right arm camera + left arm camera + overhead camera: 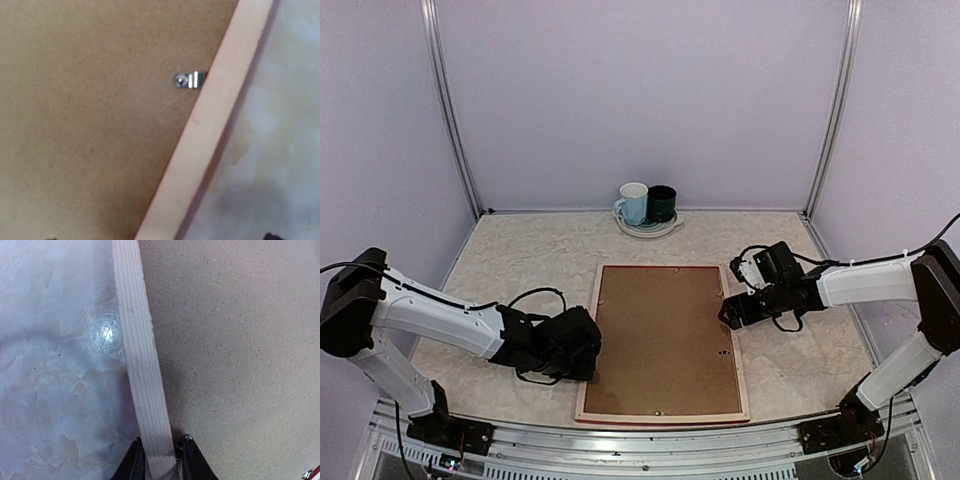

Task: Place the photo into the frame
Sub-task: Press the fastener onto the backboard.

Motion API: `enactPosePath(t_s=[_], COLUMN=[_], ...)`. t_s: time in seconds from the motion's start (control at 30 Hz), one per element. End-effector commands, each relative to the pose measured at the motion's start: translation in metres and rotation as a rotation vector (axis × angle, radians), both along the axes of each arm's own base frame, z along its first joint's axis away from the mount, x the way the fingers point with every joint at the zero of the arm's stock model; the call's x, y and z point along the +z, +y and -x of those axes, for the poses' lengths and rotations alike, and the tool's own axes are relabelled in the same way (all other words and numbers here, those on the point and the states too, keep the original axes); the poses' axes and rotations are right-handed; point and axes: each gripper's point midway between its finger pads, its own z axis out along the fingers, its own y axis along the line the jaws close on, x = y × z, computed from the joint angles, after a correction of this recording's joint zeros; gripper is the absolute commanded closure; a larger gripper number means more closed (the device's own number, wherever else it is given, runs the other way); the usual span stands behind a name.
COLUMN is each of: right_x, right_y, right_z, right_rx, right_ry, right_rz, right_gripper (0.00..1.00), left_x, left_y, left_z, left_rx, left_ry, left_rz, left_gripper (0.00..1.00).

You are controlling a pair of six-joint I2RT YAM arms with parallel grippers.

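The frame (662,417) lies flat with its back up in the middle of the table (520,260). A brown backing board (662,340) fills its whole inside, so only the pale wood rails show around it. Whether the photo lies under the board cannot be told. The left gripper (588,355) is low at the left rail, in its near half. In the left wrist view the two black fingers (135,462) stand one on each side of this rail (142,370) and lie close against it, so the gripper is clenched on the frame there. The right gripper (728,312) is above the right rail, near its middle. Its jaws stand wide apart and grasp nothing. The right wrist view shows this rail running slantwise, with a small metal clip (187,80) on the board's edge, touching the rail. At the far edge of the table, well apart from the frame, a plate (648,230) carries two cups. These are a pale mug (633,203) on the left and a dark cup (661,203) on the right. They stand upright and touch each other. What is inside them cannot be seen from this angle.
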Motion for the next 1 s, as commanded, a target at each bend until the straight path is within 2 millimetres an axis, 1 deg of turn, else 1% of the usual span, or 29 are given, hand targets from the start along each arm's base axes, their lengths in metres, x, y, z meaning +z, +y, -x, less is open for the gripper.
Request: enactPosePath(t_s=[0.0,0.17,0.23,0.3,0.37,0.43,0.6,0.7,0.8,0.9,0.97], right_x=[-0.003,-0.001,0.000,0.001,0.003,0.005,0.010,0.011,0.013,0.014,0.011], right_y=[0.002,0.002,0.002,0.003,0.003,0.004,0.007,0.010,0.010,0.011,0.011], right_z=[0.004,0.004,0.005,0.006,0.007,0.009,0.015,0.021,0.028,0.035,0.039], right_rx=[0.017,0.015,0.016,0.019,0.021,0.025,0.043,0.055,0.063,0.069,0.065], right_ry=[0.005,0.003,0.006,0.013,0.019,0.022,0.041,0.060,0.075,0.093,0.108], right_rz=[0.012,0.010,0.006,0.002,0.001,-0.007,-0.032,-0.049,-0.070,-0.090,-0.094], right_gripper=[0.12,0.11,0.11,0.11,0.11,0.11,0.11,0.11,0.11,0.11,0.11], left_x=[-0.005,-0.003,-0.001,0.003,0.010,0.021,0.048,0.062,0.073,0.084,0.091], left_y=[0.011,0.014,0.012,0.012,0.011,0.010,0.003,-0.005,-0.016,-0.031,-0.045], left_z=[0.007,0.006,0.005,0.003,-0.001,-0.006,-0.018,-0.023,-0.027,-0.029,-0.029], left_rx=[-0.014,-0.003,-0.005,0.002,0.010,0.012,0.017,0.006,-0.015,-0.043,-0.071], left_ry=[0.004,-0.005,-0.010,-0.023,-0.045,-0.072,-0.145,-0.174,-0.195,-0.213,-0.220], left_rz=[-0.029,-0.023,-0.018,-0.017,-0.012,-0.003,0.010,0.032,0.063,0.118,0.159], left_gripper=[0.91,0.92,0.91,0.85,0.74,0.68,0.47,0.39,0.33,0.27,0.26])
